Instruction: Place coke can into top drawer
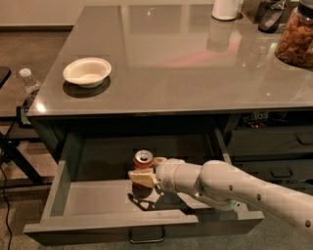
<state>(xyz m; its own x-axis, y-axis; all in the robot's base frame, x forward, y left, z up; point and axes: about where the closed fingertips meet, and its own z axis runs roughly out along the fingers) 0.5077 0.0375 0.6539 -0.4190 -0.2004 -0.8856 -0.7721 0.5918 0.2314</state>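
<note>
The top drawer (93, 222) is pulled out under the grey table, showing its pale grey inside and a metal bar handle (146, 238) on its front. The coke can (143, 161), red with a silver top, stands upright inside the drawer near its middle. My gripper (143, 177) reaches in from the right on a white arm and is opening at the coke can, its tan fingers (141, 178) around the can's lower body. The can's bottom is hidden behind the fingers.
A white bowl (87, 72) sits on the table's left part. A white container (225, 9), a dark object (272, 15) and a jar of snacks (296, 38) stand at the back right. Narrower dark drawers (274, 141) are at the right. A plastic bottle (30, 83) is at the left.
</note>
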